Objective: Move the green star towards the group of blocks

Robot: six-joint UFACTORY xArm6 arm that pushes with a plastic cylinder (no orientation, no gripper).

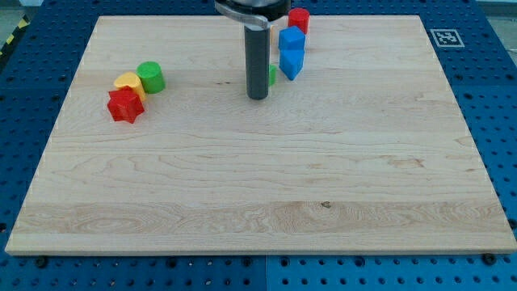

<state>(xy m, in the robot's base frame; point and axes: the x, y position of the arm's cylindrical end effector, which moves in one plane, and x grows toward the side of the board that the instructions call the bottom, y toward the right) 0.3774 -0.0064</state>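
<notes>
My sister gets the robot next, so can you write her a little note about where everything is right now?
My tip is on the board near the view's top middle, right beside the green star, which is mostly hidden behind the rod.
Just to the star's right: two blue blocks and a red cylinder.
At the view's left: green cylinder, yellow block, red star, clustered together.
Left to do: which cluster is the target is unclear; the star has not joined the left group.

My tip (258, 97) beside green star (271, 75) — touching.

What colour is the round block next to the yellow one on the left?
Green: the cylinder beside the yellow block, plain in the camera view.
</notes>
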